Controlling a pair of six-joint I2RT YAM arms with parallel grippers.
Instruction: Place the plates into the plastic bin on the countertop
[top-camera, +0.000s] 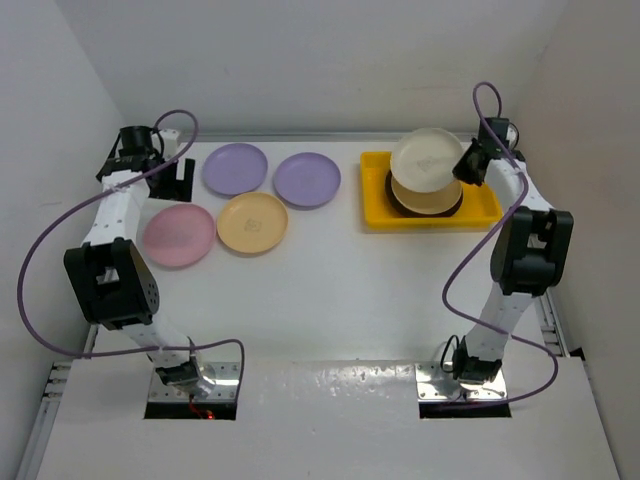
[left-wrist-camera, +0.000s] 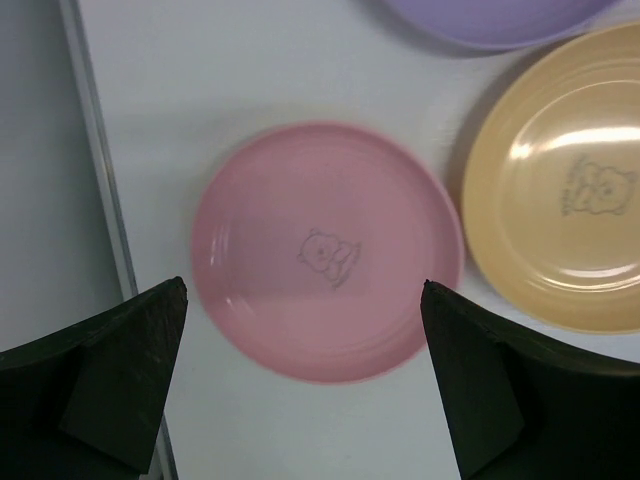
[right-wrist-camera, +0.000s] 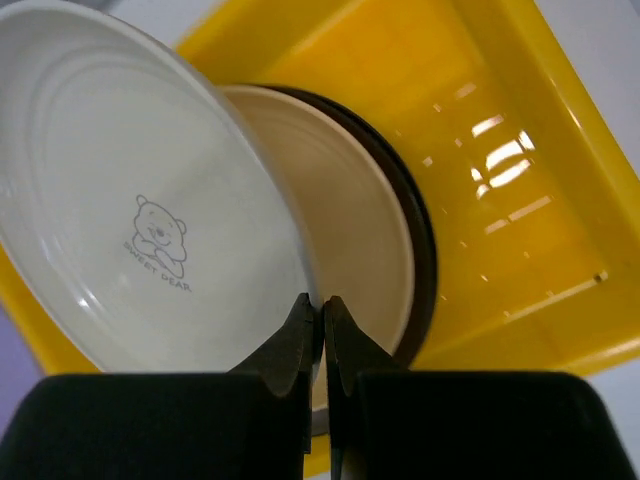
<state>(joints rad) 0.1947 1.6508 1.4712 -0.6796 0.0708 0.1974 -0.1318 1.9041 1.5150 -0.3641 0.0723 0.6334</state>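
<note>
My right gripper (top-camera: 466, 168) (right-wrist-camera: 322, 300) is shut on the rim of a cream plate (top-camera: 424, 156) (right-wrist-camera: 130, 220), holding it tilted above the yellow plastic bin (top-camera: 375, 215) (right-wrist-camera: 520, 200). A pale plate (right-wrist-camera: 365, 220) on a dark-rimmed plate (right-wrist-camera: 420, 250) lies stacked in the bin. My left gripper (top-camera: 172, 182) (left-wrist-camera: 303, 290) is open above the white countertop, near the pink plate (top-camera: 179, 234) (left-wrist-camera: 325, 250). A pale yellow-orange plate (top-camera: 252, 222) (left-wrist-camera: 565, 190) and two lilac plates (top-camera: 235, 168) (top-camera: 307, 179) lie on the countertop.
White walls enclose the countertop (top-camera: 330, 290) at the back and both sides. A metal edge strip (left-wrist-camera: 100, 170) runs along the left side near the pink plate. Purple cables loop from both arms.
</note>
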